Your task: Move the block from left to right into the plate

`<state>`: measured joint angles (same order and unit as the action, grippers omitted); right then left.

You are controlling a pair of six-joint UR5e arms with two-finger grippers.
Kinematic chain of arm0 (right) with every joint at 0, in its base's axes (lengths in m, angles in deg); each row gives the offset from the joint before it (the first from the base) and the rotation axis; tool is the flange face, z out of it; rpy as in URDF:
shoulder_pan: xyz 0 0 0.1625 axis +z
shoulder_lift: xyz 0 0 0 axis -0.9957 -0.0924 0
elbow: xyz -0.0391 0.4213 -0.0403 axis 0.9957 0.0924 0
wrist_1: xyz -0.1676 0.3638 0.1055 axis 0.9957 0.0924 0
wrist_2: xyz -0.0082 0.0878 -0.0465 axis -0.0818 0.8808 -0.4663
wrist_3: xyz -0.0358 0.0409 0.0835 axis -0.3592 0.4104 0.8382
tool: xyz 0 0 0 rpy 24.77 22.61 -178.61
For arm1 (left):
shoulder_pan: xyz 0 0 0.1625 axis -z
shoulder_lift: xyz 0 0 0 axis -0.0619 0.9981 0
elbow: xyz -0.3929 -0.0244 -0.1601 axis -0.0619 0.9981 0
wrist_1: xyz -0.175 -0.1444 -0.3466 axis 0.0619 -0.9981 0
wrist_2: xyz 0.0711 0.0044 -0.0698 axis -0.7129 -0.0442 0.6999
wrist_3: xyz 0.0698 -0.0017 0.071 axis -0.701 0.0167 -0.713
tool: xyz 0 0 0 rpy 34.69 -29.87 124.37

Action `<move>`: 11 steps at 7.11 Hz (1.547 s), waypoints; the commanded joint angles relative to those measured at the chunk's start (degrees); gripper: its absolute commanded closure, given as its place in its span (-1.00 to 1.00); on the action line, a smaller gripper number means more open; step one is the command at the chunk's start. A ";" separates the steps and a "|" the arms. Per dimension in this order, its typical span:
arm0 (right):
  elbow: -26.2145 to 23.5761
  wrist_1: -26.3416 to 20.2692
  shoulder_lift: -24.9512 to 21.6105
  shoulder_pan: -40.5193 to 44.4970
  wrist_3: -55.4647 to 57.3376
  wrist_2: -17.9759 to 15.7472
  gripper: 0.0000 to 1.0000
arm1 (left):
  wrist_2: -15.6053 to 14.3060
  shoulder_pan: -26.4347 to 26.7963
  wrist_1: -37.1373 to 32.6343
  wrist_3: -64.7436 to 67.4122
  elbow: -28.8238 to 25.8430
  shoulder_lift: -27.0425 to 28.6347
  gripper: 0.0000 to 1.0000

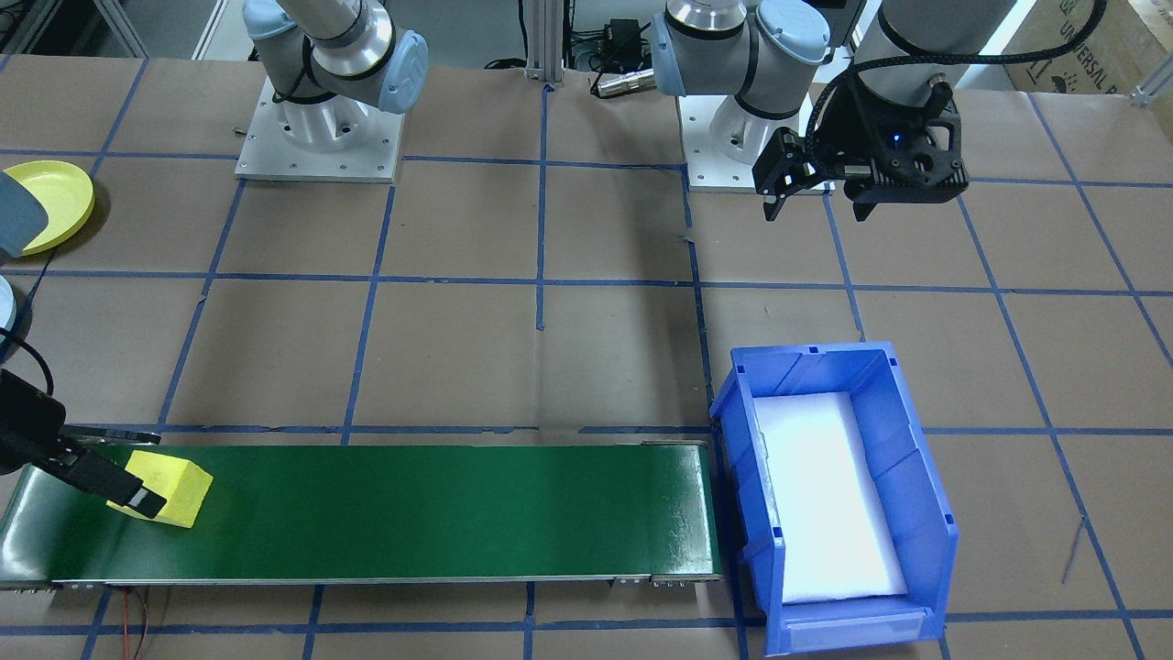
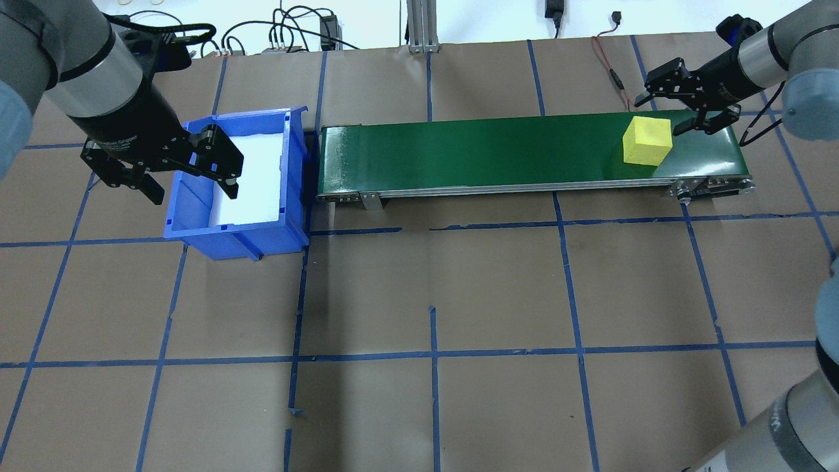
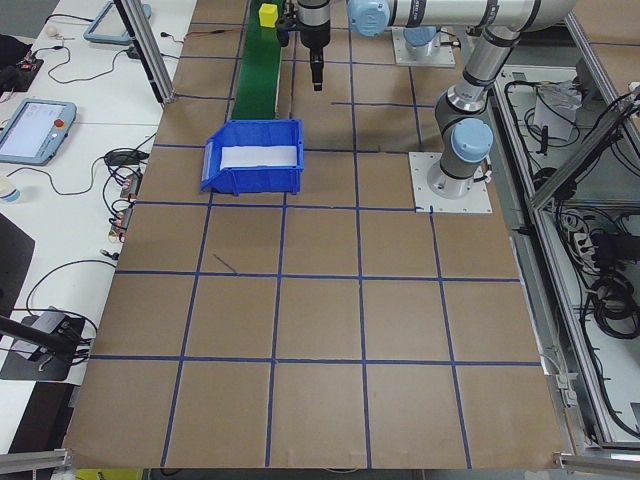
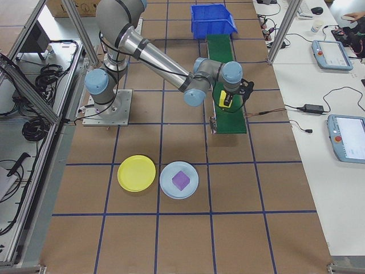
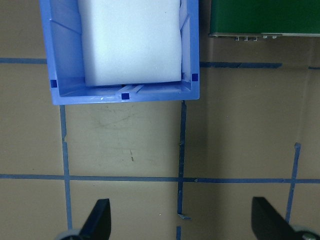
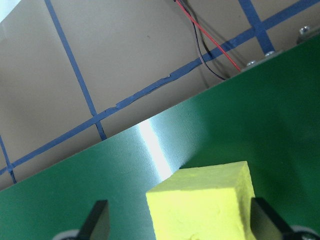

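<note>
A yellow block (image 2: pixel 647 141) (image 1: pixel 174 490) sits at the robot's right end of the green conveyor belt (image 2: pixel 491 147). My right gripper (image 2: pixel 678 108) (image 6: pixel 180 225) is low over that end and open. In the right wrist view the block (image 6: pixel 205 200) lies between the spread fingers, with a gap on one side. The yellow plate (image 1: pixel 55 202) (image 4: pixel 136 173) lies on the table well away from the belt, nearer the robot. My left gripper (image 2: pixel 192 190) (image 5: pixel 182 227) hangs open and empty by the blue bin.
A blue bin (image 2: pixel 196 223) with a white liner stands at the belt's left end. A light blue plate (image 4: pixel 194 171) holding a purple block lies beside the yellow plate. Red and black wires (image 6: pixel 210 50) run past the belt's far edge.
</note>
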<state>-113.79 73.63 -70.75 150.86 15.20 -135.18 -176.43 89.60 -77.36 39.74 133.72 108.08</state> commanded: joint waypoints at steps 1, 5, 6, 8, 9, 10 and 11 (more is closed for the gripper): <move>-0.60 0.10 0.70 0.02 -3.34 -2.78 -1.00 | 0.13 0.07 0.00 0.00 0.03 0.00 -1.00; -0.60 5.19 2.99 -0.07 -8.64 -11.20 -0.87 | 0.22 0.07 0.00 0.00 0.03 0.00 -1.00; -0.86 4.67 2.47 -0.16 -10.03 -14.37 -0.50 | 0.22 0.07 0.00 0.00 0.03 0.00 -1.00; -0.87 2.66 1.42 -0.68 -16.25 -21.32 0.36 | 0.22 0.07 0.00 0.00 0.03 0.00 -1.00; -0.86 1.17 -1.46 -0.95 -21.76 -25.87 0.60 | 0.22 0.07 0.00 0.00 0.03 0.00 -1.00; -1.56 0.19 -4.45 -2.08 -30.52 -30.78 0.65 | 0.22 0.07 0.00 0.00 0.03 0.00 -1.00; -3.92 -0.51 -8.13 -6.70 -33.30 -30.57 0.65 | 0.22 0.07 0.00 0.00 0.03 0.00 -1.00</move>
<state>-115.70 74.23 -74.67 148.10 -12.16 -163.48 -176.21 89.68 -77.36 39.74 133.74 108.08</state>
